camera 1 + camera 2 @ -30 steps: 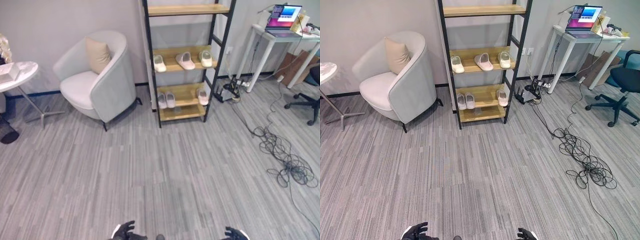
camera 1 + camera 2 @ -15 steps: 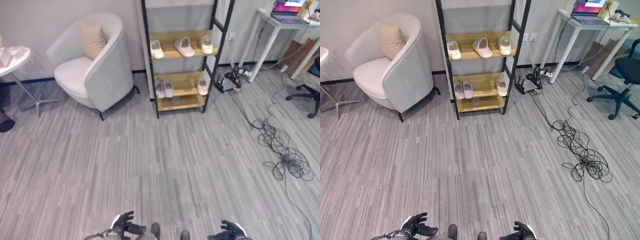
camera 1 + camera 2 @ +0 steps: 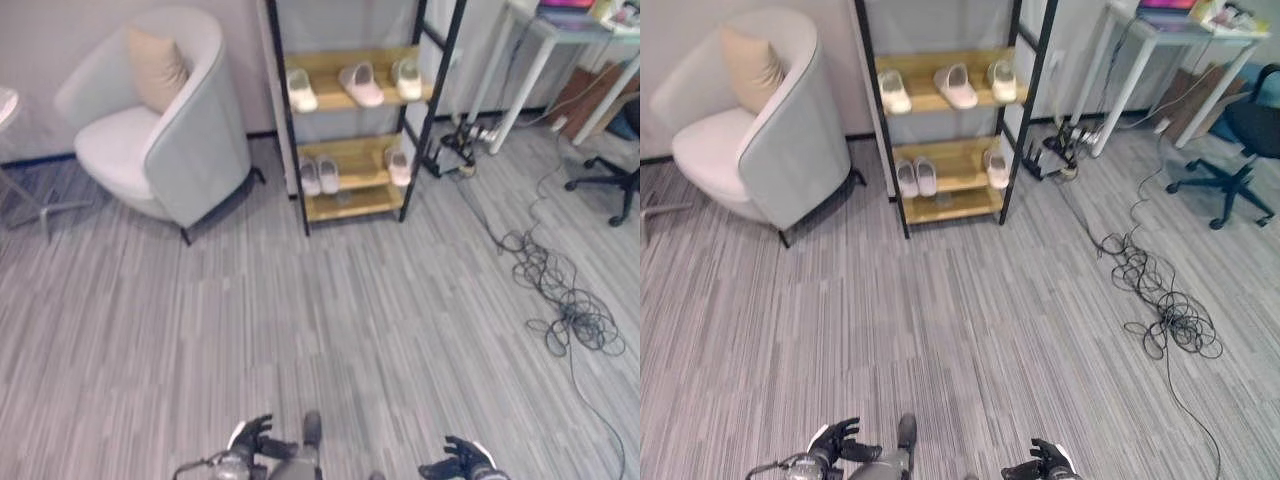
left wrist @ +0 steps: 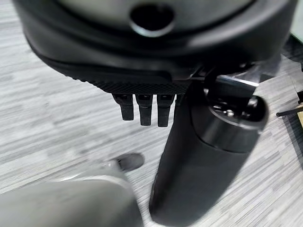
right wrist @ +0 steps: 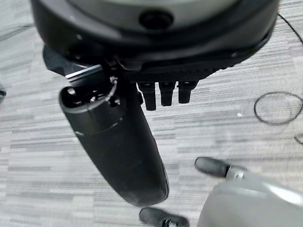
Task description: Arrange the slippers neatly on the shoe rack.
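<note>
The left hand (image 3: 250, 440) hangs low at the near edge of the head views, its fingers (image 4: 144, 108) relaxed and slightly spread, holding nothing; the right hand (image 3: 462, 462) sits level with it, well apart to its right, its fingers (image 5: 166, 92) likewise loose and empty, the thumb standing out beside them; below both lies grey striped carpet (image 3: 330, 320). Far ahead of the hands, against the wall, stands the shoe rack (image 3: 350, 110), a black frame with wooden shelves; three slippers (image 3: 360, 84) rest spaced out on the upper shelf, the middle one turned askew; on the lower shelf a pair of slippers (image 3: 318, 176) sits side by side at the left and a single slipper (image 3: 397, 166) at the right. Ahead and left of the left hand is a pale armchair (image 3: 160, 140) with a tan cushion (image 3: 153, 68); ahead and right of the right hand a tangle of black cables (image 3: 565, 310) lies on the carpet, beyond it a white-legged surface (image 3: 530, 60) and an office chair (image 3: 615, 185).
</note>
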Tool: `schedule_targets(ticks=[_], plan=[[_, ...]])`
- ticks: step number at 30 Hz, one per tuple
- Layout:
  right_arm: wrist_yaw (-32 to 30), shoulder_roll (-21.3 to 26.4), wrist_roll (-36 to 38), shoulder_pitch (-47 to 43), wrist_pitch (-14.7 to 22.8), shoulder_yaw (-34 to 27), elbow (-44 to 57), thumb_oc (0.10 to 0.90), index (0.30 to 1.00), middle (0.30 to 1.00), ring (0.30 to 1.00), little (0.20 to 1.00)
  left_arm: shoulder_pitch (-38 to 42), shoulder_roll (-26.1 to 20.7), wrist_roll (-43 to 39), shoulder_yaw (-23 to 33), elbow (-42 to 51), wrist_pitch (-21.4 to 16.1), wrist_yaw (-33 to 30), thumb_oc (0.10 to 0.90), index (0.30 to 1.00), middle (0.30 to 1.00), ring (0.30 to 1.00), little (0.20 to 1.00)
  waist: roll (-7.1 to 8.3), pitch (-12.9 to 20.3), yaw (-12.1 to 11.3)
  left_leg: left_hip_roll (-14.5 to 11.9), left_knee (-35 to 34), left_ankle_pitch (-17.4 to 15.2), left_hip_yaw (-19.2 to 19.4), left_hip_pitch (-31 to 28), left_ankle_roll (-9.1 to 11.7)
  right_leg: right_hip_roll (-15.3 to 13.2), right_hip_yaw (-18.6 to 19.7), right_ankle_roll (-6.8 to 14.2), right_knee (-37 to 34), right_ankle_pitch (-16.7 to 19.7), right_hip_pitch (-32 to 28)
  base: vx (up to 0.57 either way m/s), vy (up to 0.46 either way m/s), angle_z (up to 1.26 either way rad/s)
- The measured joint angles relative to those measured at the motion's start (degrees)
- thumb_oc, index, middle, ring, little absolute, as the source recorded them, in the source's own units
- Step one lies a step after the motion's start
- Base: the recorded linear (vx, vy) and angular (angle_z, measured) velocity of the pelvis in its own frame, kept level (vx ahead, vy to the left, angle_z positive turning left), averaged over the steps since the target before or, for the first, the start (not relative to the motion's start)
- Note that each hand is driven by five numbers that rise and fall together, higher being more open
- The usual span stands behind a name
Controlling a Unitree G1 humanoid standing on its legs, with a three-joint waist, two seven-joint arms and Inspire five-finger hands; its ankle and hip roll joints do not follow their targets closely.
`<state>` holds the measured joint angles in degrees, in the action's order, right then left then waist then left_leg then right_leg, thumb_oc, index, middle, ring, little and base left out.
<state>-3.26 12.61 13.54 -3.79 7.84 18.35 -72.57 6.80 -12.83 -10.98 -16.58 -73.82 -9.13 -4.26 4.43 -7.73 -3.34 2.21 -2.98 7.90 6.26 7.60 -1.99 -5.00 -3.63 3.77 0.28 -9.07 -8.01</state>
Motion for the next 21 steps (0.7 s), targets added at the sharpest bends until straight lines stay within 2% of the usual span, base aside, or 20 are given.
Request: schedule_targets(ticks=[1,3,4,5,6,7,8,9,10,11,12,14,15,17,18,19,20,21], plan=[[0.2,-0.2,0.0,-0.7,0.0,-0.1,-0.2,0.800,0.900,0.900,0.900,0.900,0.3,0.1,0.0,0.2,0.0,0.2,0.0,0.800,0.900,0.900,0.900,0.900,-0.12,0.0,0.0,0.8,-0.6,-1.8,0.8,-1.6,-0.7,-1.2,-0.2,2.0,6.7,-1.8,2.3,0.17,0.106,-0.18],[0.3,-0.5,0.0,-1.0,-0.1,0.1,0.4,0.800,0.900,0.900,0.900,0.900,-0.1,0.8,0.0,-0.3,-0.1,0.4,0.1,0.800,0.900,0.900,0.900,0.900,-1.22,0.0,0.2,0.8,-0.6,-2.0,1.1,-3.6,-2.0,-2.1,-0.1,5.0,20.1,-4.6,7.5,0.17,0.113,-0.09],[0.5,-1.1,0.0,-0.7,0.1,0.4,0.9,0.800,0.900,0.900,0.900,0.900,-0.2,0.7,0.0,-1.4,0.4,0.3,0.2,0.800,0.900,0.900,0.900,0.900,-1.26,0.3,0.0,1.1,-0.1,-3.5,0.7,-5.2,-2.5,-2.3,0.6,7.2,27.8,-3.7,10.8,0.25,0.123,0.06],[0.7,-1.6,0.0,-0.7,-0.1,0.5,0.8,0.800,0.900,0.900,0.900,0.900,-0.4,0.4,0.0,-1.7,0.6,0.1,0.1,0.800,0.900,0.900,0.900,0.900,-0.82,0.3,-0.1,1.5,-0.2,-3.9,0.8,-5.9,-2.8,-3.1,0.2,8.1,33.7,-4.0,13.2,0.24,0.061,0.23],[0.9,-2.0,0.0,-1.1,0.0,0.5,1.2,0.800,0.900,0.900,0.900,0.900,0.4,0.6,0.0,-1.9,0.5,0.3,0.0,0.800,0.900,0.900,0.900,0.900,-1.48,-0.2,0.5,1.8,-0.2,-5.9,-0.9,-7.5,-4.5,-3.5,-0.3,8.1,40.1,-3.8,16.6,0.31,0.032,0.19],[1.0,-2.0,0.0,-1.2,0.0,0.4,1.5,0.800,0.900,0.900,0.900,0.900,0.3,0.8,0.0,-2.0,0.5,0.4,0.0,0.800,0.900,0.900,0.900,0.900,-1.71,-0.1,0.6,1.8,-0.5,-6.3,-1.3,-8.5,-5.0,-3.7,-1.0,7.6,41.7,-4.0,17.9,0.42,-0.042,0.33],[1.2,-1.6,0.0,-1.3,0.0,0.2,2.7,0.800,0.900,0.900,0.900,0.900,-0.3,1.0,0.0,-2.4,0.5,0.4,0.2,0.800,0.900,0.900,0.900,0.900,-2.51,-0.1,1.4,1.6,-0.2,-7.0,-1.9,-9.8,-5.3,-3.7,-1.8,6.9,41.3,-4.3,19.9,0.34,-0.057,0.30],[1.2,-1.3,0.0,-1.2,0.4,0.2,3.4,0.800,0.900,0.900,0.900,0.900,-0.6,1.1,0.0,-2.4,0.3,0.4,0.1,0.800,0.900,0.900,0.900,0.900,-2.73,-0.2,2.2,1.7,-0.2,-8.2,-2.6,-11.0,-5.1,-3.6,-2.0,6.4,38.1,-4.1,21.8,0.36,-0.103,0.39],[1.3,-1.2,0.0,-1.2,0.5,0.2,3.8,0.800,0.900,0.900,0.900,0.900,-0.9,1.2,0.0,-2.2,0.0,0.4,0.1,0.800,0.900,0.900,0.900,0.900,-3.06,-0.2,2.7,1.5,-0.2,-8.0,-3.0,-11.5,-5.1,-3.3,-2.6,5.2,32.5,-3.4,22.3,0.24,-0.098,0.37],[1.4,-1.1,0.2,-1.2,0.5,0.0,4.1,0.800,0.900,0.900,0.900,0.900,-1.0,1.2,0.1,-2.2,-0.1,0.4,0.1,0.800,0.900,0.900,0.900,0.900,-3.02,-0.2,3.2,1.5,-0.1,-8.4,-3.5,-12.1,-4.5,-3.3,-3.0,4.4,29.9,-2.4,23.5,0.36,-0.154,0.33],[1.4,-0.9,0.1,-1.4,0.6,0.0,4.9,0.800,0.900,0.900,0.900,0.900,-1.1,1.3,0.0,-2.1,-0.5,0.5,0.1,0.800,0.900,0.900,0.900,0.900,-2.91,-0.1,3.3,1.3,-0.2,-8.7,-3.8,-12.7,-4.1,-3.0,-3.3,3.2,25.4,-1.0,24.7,0.35,-0.168,0.25],[1.4,-0.8,0.1,-1.4,0.6,0.1,4.9,0.800,0.900,0.900,0.900,0.900,-1.0,1.5,0.1,-2.1,-1.0,0.4,0.0,0.800,0.900,0.900,0.900,0.900,-2.73,-0.2,3.6,1.1,-0.1,-9.9,-4.7,-13.6,-3.3,-2.3,-3.0,2.9,17.6,2.7,25.5,0.39,-0.186,0.23],[1.5,-0.9,0.2,-1.7,0.5,0.0,4.9,0.800,0.900,0.900,0.900,0.900,-0.9,1.6,0.1,-2.0,-1.8,0.4,0.0,0.800,0.900,0.900,0.900,0.900,-2.53,-0.2,4.4,0.9,-0.1,-11.8,-5.8,-14.3,-2.9,-2.3,-2.7,2.9,13.1,6.3,26.4,0.32,-0.181,0.37],[1.5,-1.1,0.1,-1.3,0.5,-0.1,5.2,0.800,0.900,0.900,0.900,0.900,-1.4,1.6,0.1,-1.5,-2.5,0.5,0.1,0.800,0.900,0.900,0.900,0.900,-1.85,0.1,5.0,0.9,-0.7,-12.8,-7.0,-17.0,-1.1,-2.7,-3.4,2.6,7.6,10.7,24.9,0.31,-0.187,0.43],[1.6,-1.0,0.1,-0.7,0.4,-0.1,4.9,0.800,0.900,0.900,0.900,0.900,-1.5,1.3,0.2,-1.5,-2.5,0.4,-0.1,0.800,0.900,0.900,0.900,0.900,-1.73,0.4,5.0,0.3,-0.6,-14.1,-8.3,-19.3,0.0,-2.6,-3.1,1.2,6.8,15.5,22.9,0.29,-0.196,0.40],[1.5,-0.7,0.0,-0.6,0.4,-0.2,4.7,0.800,0.900,0.900,0.900,0.900,-1.7,1.7,0.3,-1.6,-2.4,0.4,-0.1,0.800,0.900,0.900,0.900,0.900,-2.52,0.7,5.0,-0.9,-0.1,-14.8,-8.9,-20.1,0.8,-1.6,-3.6,-0.3,6.6,16.9,21.5,0.26,-0.267,0.38],[1.5,0.1,0.0,-0.3,0.3,-0.2,4.6,0.800,0.900,0.900,0.900,0.900,-1.9,2.5,0.3,-1.6,-2.4,0.4,0.0,0.800,0.900,0.900,0.900,0.900,-4.00,1.7,5.0,-2.8,1.7,-15.6,-9.5,-20.2,2.0,0.2,-4.9,-1.6,4.9,16.4,19.4,0.16,-0.194,0.30],[1.4,0.2,0.0,-0.4,0.3,-0.2,4.6,0.800,0.900,0.900,0.900,0.900,-2.1,2.8,0.3,-1.6,-2.4,0.3,0.3,0.800,0.900,0.900,0.900,0.900,-4.03,1.7,4.7,-3.3,4.8,-15.7,-9.7,-19.2,2.6,1.0,-5.4,-1.8,2.8,16.5,17.5,0.14,-0.196,0.25]])
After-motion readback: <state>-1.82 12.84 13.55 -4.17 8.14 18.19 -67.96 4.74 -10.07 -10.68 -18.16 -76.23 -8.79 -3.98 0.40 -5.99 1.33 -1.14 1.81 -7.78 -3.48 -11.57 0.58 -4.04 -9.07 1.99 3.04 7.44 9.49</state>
